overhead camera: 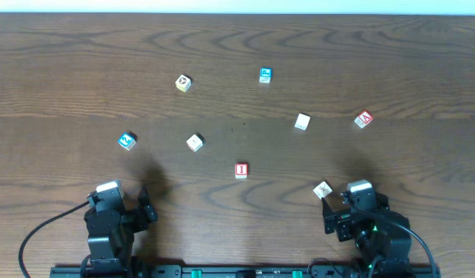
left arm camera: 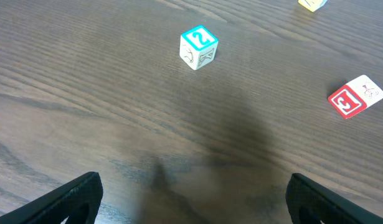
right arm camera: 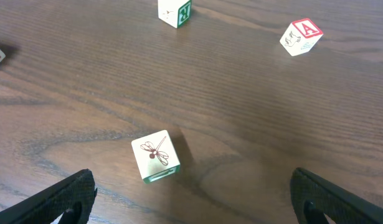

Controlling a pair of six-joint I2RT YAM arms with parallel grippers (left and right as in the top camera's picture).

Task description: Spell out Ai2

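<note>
Overhead, on the wood-grain table, you had small cubes well apart, among them: 2 block left, I block centre, A block right. Your left wrist showed the left gripper spread wide, its dark tips cropped by the frame. Your right wrist showed the right gripper likewise, and the dragonfly cube had an unreadable lower face.

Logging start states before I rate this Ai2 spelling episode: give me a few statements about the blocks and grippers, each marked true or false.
1. The left gripper and right gripper are both open and empty. True.
2. The red A block sits between the right gripper's fingers. False: it lies on the table, well ahead of them.
3. The blue 2 block lies on the left arm's side. True.
4. The red I block touches the blue 2 block. False: they lie well apart.
5. The dragonfly block is the block nearest the right gripper. True.
</note>
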